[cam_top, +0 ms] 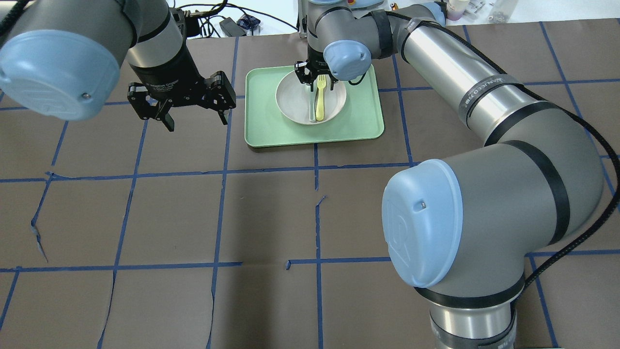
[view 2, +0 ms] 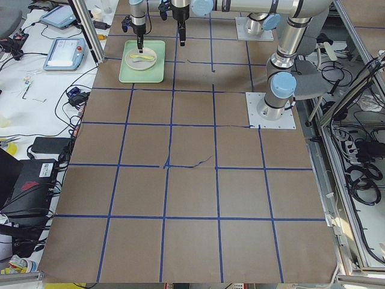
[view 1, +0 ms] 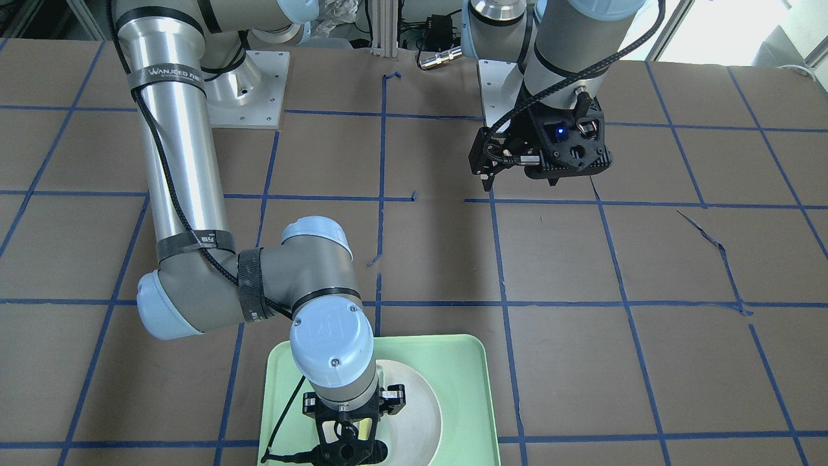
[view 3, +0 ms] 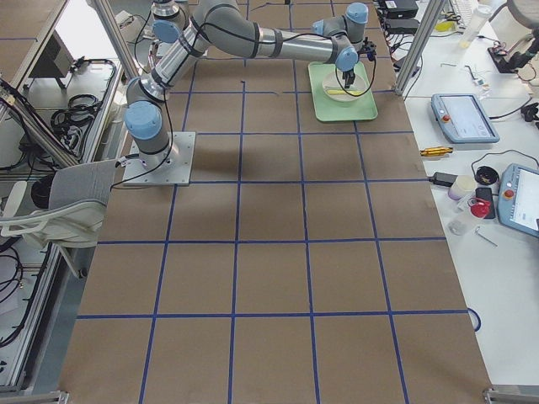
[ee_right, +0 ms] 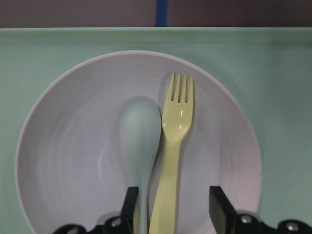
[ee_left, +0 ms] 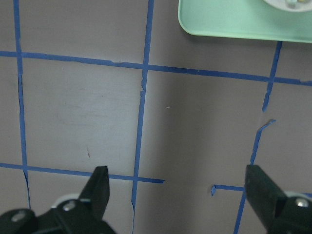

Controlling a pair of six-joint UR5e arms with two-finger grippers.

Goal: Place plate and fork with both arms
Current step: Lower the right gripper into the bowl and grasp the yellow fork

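The off-white plate [cam_top: 290,104] lies in the mint-green tray [cam_top: 261,131] at the table's far side. The yellow-green fork [cam_top: 320,99] lies in the plate beside a pale teal-grey spoon [ee_right: 141,131], tines pointing away from the wrist camera [ee_right: 178,97]. My right gripper [ee_right: 175,204] hovers over the plate, open, its fingers [ee_right: 131,202] straddling both handles without touching them. It also shows in the front-facing view [view 1: 349,446]. My left gripper [cam_top: 197,123] is open and empty above the bare table, left of the tray in the overhead view.
The brown table carries a blue tape grid [cam_top: 220,170]. The tray's corner [ee_left: 234,22] shows at the top of the left wrist view. The left arm's base plate [view 1: 511,84] and the right arm's base plate [view 1: 252,90] sit at the robot side.
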